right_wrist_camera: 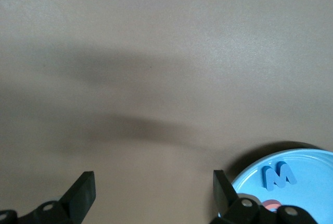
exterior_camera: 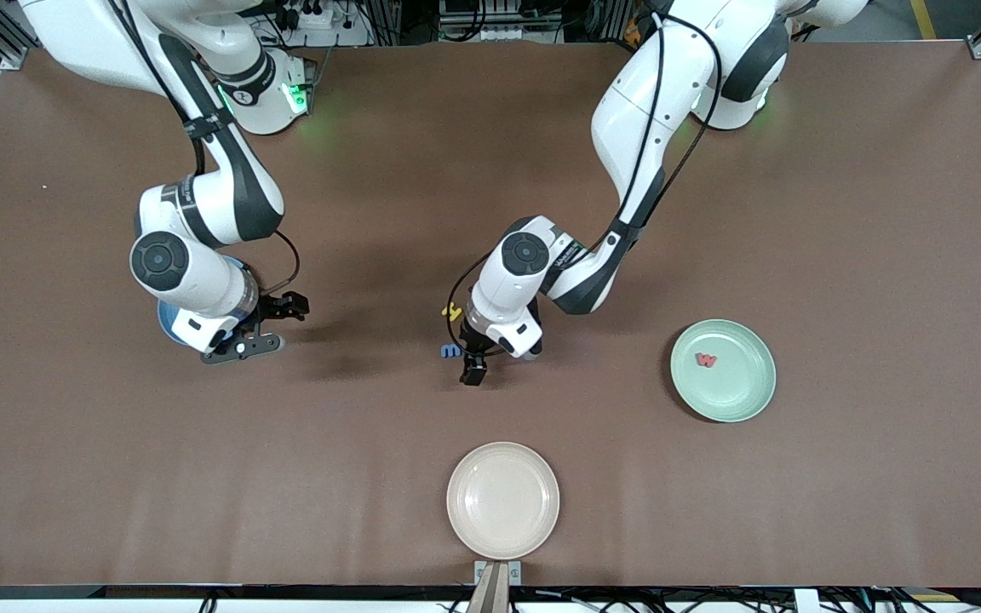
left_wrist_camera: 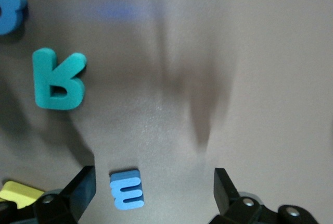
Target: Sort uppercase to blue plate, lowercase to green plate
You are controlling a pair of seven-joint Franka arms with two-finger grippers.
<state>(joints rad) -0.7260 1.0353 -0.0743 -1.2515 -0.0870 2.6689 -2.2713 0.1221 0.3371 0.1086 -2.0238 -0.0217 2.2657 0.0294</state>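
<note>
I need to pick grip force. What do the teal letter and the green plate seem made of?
Teal letter: likely soft foam, matte, with thick die-cut edges. Green plate: probably plastic or glazed ceramic, smooth with a faint sheen along its low rim; the look leaves that open.

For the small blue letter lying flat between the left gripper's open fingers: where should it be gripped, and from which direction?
Probably from straight above: the small blue letter lies flat on the table, so only its outer edges offer grip. The open left gripper already straddles it; close on its two opposite outer edges. It sits nearer one finger, so centre first.
</note>
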